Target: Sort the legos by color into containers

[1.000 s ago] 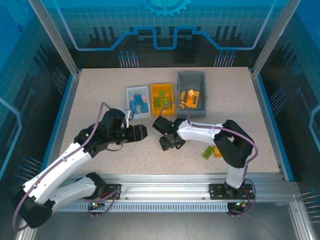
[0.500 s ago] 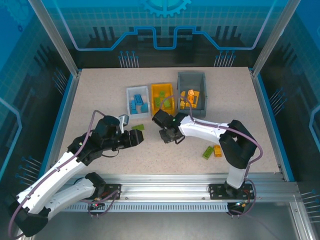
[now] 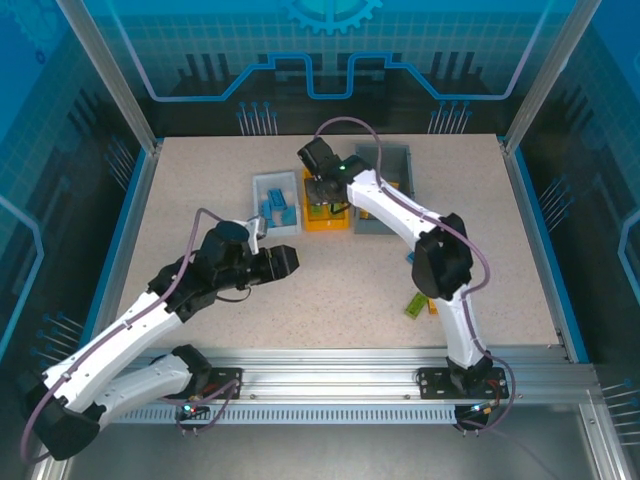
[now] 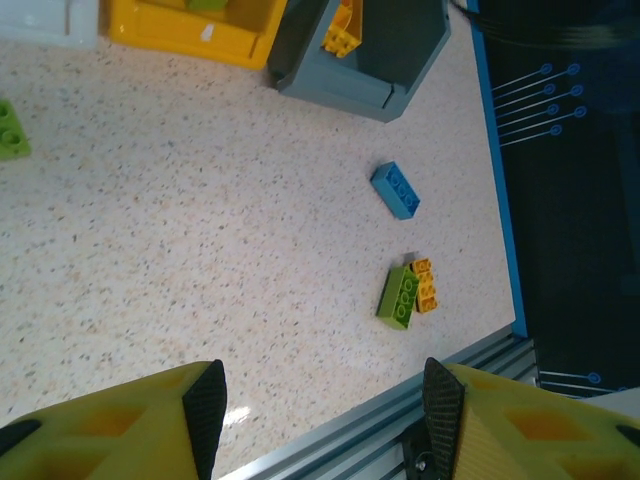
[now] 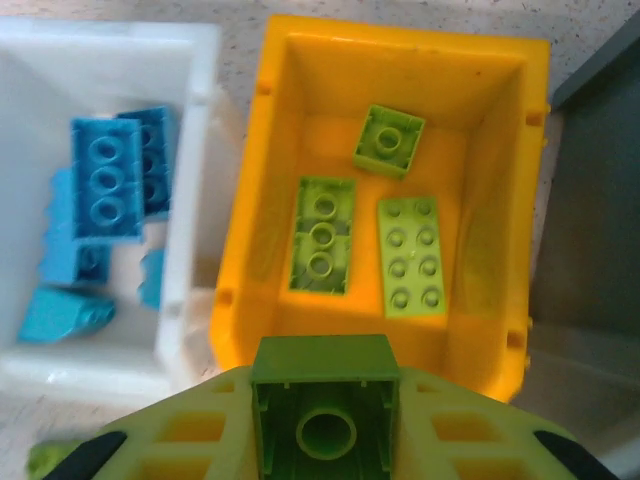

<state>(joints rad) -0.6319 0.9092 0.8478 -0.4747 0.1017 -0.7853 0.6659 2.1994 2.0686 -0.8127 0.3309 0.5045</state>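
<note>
My right gripper (image 3: 322, 192) hovers over the near end of the orange-yellow bin (image 3: 327, 218), shut on a dark green square brick (image 5: 325, 400). Three light green bricks (image 5: 322, 235) lie in that bin (image 5: 500, 150). The white bin (image 5: 190, 60) to its left holds several blue bricks (image 5: 105, 180); the grey bin (image 3: 392, 160) stands on its right. My left gripper (image 3: 285, 262) hangs open over bare table, nothing between its fingers (image 4: 205, 410). Loose on the table lie a blue brick (image 4: 396, 190), a green brick (image 4: 400, 296) touching an orange one (image 4: 424, 285), and another green brick (image 4: 10, 130).
An orange brick (image 4: 342, 30) leans inside the grey bin (image 4: 370, 60). The loose green and orange pair (image 3: 416, 305) lies near the table's front right, close to the metal rail (image 3: 350, 358). The right arm (image 3: 440, 262) stretches from there across to the bins.
The right arm has swung from the table's middle back to above the orange-yellow bin, carrying the green brick. The left gripper has barely moved.
</note>
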